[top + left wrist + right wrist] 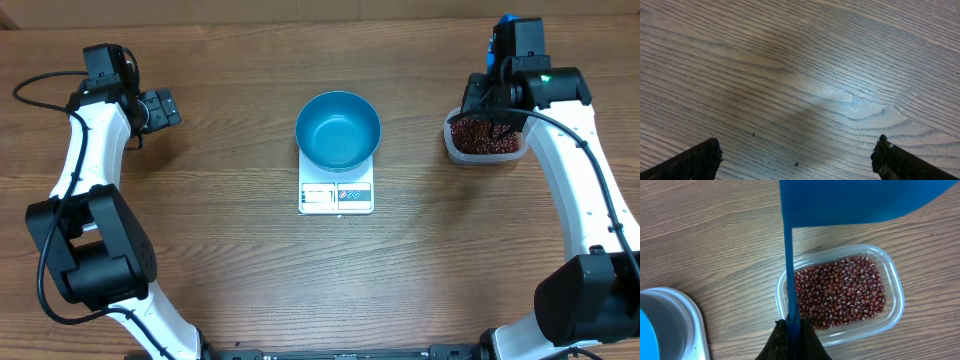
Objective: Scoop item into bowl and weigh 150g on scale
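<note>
Blue plastic scoop (pixel 855 200) with a thin flat handle is pinched by its handle end in my right gripper (pixel 792 339), jaws shut tight on it. It hangs over the clear rounded-rectangle plastic tub (pixel 897 297) at the upper right of the overhead frame. The small dark red-brown beans (pixel 840 292) lie there in a loose layer. I cannot tell whether the scoop carries any.

The glossy round blue bowl (pixel 338 130) sits on the flat white square scale (pixel 336 196) at frame centre, looking empty and well apart from the tub.

My left gripper (pixel 799 155) stands wide open over bare wooden surface (pixel 815 75) at the upper left, holding nothing, so nothing braces the tub.

My worries:
- Such a narrow grip could let the scoop swivel and shed beans.
- The scoop lip catching the tub wall could drag or tip the light tub.
- The long crossing to the bowl invites spills.
- A nudged bowl would upset the reading.
- Heavy scoops may overshoot the target.
</note>
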You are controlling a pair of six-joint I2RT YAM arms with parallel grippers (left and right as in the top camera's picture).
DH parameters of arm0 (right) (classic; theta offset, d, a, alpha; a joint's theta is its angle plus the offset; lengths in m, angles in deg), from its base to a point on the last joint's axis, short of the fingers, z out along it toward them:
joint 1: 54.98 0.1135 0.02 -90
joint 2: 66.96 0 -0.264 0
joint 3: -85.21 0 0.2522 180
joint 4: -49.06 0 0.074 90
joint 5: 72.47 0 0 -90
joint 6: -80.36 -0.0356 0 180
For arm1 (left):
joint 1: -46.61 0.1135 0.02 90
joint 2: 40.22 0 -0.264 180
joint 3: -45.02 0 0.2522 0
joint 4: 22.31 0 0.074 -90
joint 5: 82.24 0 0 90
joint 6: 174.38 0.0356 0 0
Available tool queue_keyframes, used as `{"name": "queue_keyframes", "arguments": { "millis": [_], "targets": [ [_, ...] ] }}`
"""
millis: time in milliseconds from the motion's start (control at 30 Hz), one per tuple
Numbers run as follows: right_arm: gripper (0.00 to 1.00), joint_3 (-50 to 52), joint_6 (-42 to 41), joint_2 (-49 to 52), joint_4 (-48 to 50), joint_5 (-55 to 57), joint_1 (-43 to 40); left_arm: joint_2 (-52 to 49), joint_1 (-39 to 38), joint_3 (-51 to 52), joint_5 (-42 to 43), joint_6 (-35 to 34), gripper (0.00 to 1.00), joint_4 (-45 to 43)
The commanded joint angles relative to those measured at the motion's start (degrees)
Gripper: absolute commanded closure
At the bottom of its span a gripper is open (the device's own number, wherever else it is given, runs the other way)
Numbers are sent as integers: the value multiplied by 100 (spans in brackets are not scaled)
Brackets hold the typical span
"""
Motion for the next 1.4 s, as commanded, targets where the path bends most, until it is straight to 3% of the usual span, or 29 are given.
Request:
{"name": "queue_keyframes", "arguments": {
  "millis": [0, 300, 400, 567, 800, 1000, 1200, 1367],
  "targets": [
    [96, -44, -57, -4, -133, -214, -50, 2, -11, -52, -74, 28, 1, -20],
    [97, -227, 389, -4, -1449, -643, -437, 2, -11, -52, -74, 28, 1, -22],
    [97, -863, 1010, -4, -2371, -1480, -946, 2, -11, -52, -74, 28, 0, -22],
    [97, -1222, 2015, 2, -3526, -1569, -1145, 2, -11, -52, -74, 28, 0, -22],
    [96, -461, 2026, 9, -3449, -1106, -1005, 2, -11, -52, -74, 28, 0, -20],
    [96, 153, 2181, 9, -2612, -455, -997, 2, -13, -52, -74, 28, 0, -20],
    [96, 382, 2319, 90, -2430, 702, -540, 2, -13, -52, -74, 28, 0, -20],
    [97, 306, 2205, 275, -2426, 704, -210, 2, -11, -52, -74, 28, 0, -20]
  ]
}}
